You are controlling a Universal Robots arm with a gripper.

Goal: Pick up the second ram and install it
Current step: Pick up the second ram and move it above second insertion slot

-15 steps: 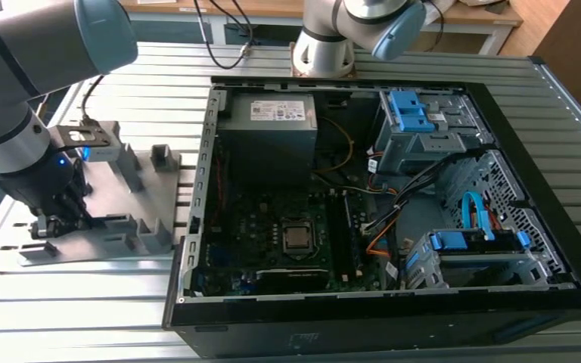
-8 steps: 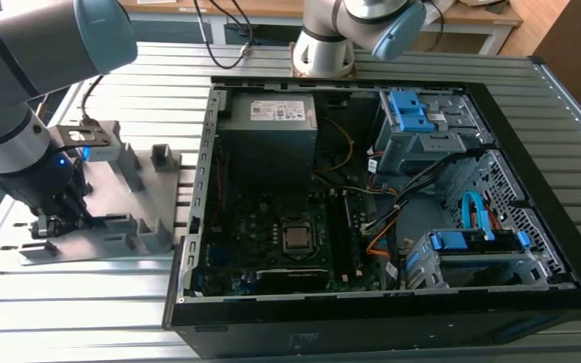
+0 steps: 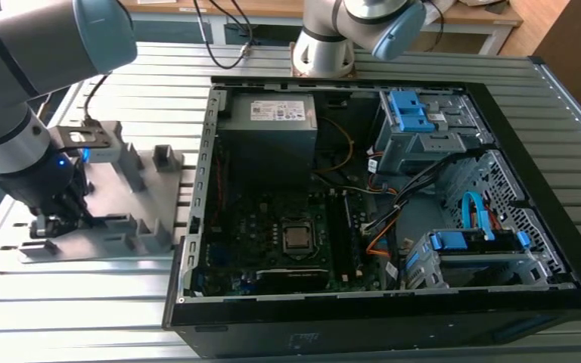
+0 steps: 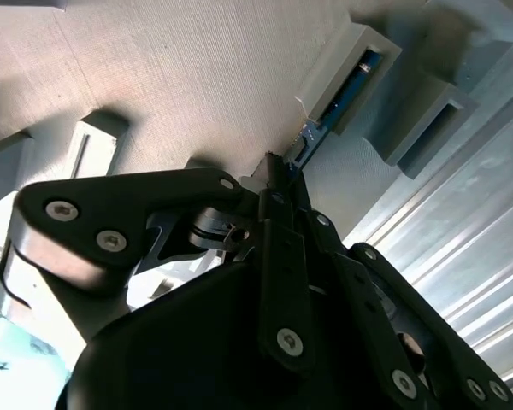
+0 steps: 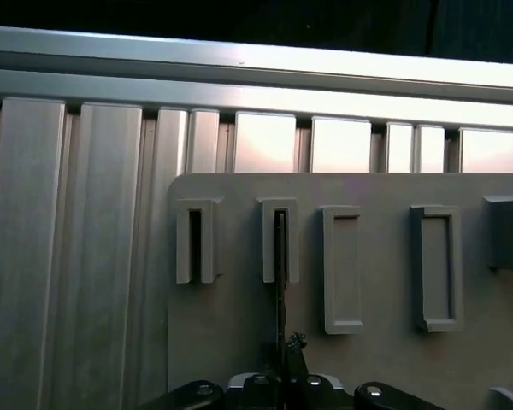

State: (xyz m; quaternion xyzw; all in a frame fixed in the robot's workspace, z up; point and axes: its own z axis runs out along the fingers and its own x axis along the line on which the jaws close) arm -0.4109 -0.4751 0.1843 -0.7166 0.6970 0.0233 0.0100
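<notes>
End effector [image 4: 279,178] low over the tray [image 5: 231,333] on the worktop [image 3: 88,302], clamped on the memory stick [image 4: 329,107]. Holds it on edge, far end in a tray slot [image 5: 268,248].

Glare washes my bench [image 5: 274,141] slats in the first wrist view; the case [image 3: 371,321] lies dim inside; the second wrist view's ribs [image 4: 427,120] seem blurred.

holder tray [image 3: 119,242] on bench [image 3: 69,302], at exterior view's left of computer case [image 3: 202,189] | second ram [image 5: 280,282] in tray slot [image 5: 280,218], its end between gripper [image 4: 278,175] fingers [image 4: 284,248]
</notes>
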